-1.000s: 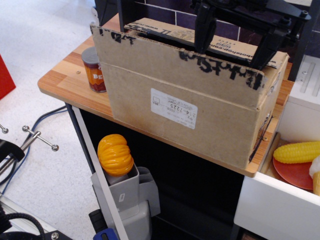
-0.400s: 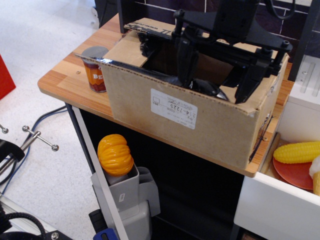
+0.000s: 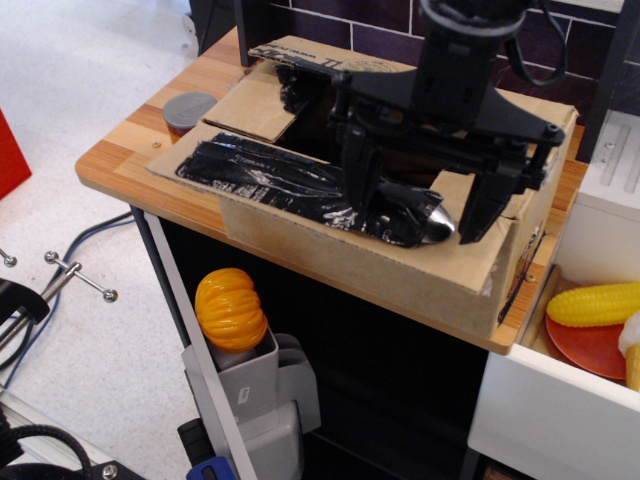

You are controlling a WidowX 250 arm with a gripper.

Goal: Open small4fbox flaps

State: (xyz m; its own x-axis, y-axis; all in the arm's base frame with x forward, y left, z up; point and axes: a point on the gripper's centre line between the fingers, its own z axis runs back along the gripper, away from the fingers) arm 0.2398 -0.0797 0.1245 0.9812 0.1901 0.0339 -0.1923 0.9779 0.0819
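Note:
The small4fbox [image 3: 470, 280] is a brown cardboard box on the wooden table. Its near long flap [image 3: 270, 175] is folded outward and slopes down over the front side, showing ragged shiny black tape on its inner face. The left short flap [image 3: 255, 105] leans in over the box's left end. The far long flap [image 3: 330, 58] with print lies back. My black gripper [image 3: 425, 205] is open, its two fingers spread wide and reaching down over the box's front edge, with the left fingertip [image 3: 355, 195] on the taped flap. The white label is hidden.
A red can with a grey lid [image 3: 185, 108] stands left of the box, partly under the flap. A white bin [image 3: 540, 400] at the right holds corn [image 3: 595, 302] on a red plate. An orange gourd [image 3: 230, 308] sits below the table edge [image 3: 110, 175].
The near long flap has gone from upright to folded outward and down, covering the label. My gripper has come down and toward the front of the box.

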